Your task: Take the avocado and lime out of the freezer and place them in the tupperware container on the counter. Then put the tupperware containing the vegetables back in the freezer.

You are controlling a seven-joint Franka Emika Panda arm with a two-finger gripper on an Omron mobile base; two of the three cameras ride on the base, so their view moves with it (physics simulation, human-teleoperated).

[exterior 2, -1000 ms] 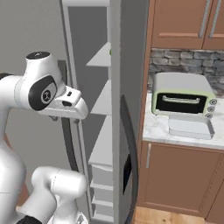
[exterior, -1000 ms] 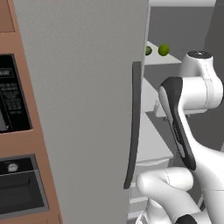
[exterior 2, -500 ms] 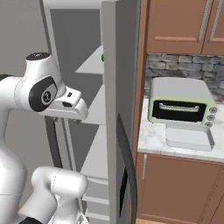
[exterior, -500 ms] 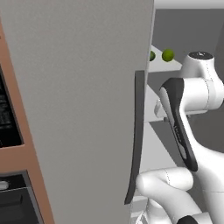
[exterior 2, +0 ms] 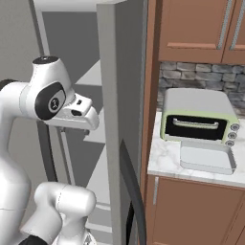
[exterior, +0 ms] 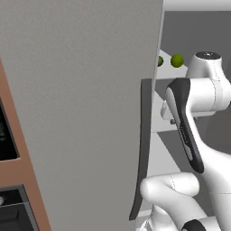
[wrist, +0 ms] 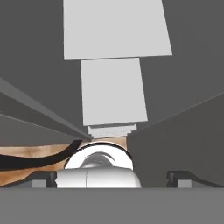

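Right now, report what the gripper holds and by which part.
Nothing. The gripper stands open with no object between its fingertips. The lime sits on a freezer shelf, untouched.

The freezer (exterior: pixel 85 113) stands open, its flat grey door swung wide with the long dark vertical handle (exterior: pixel 143 149) along its edge (white shelves show behind it). On an upper shelf sits the lime (exterior: pixel 177 60), a bright yellow-green ball, and just beside it the darker avocado (exterior: pixel 160 61), half hidden by the door edge. The tupperware container (exterior 2: pixel 207 157), a shallow pale open tray, lies empty on the white marbled surface (exterior 2: pixel 165 160).
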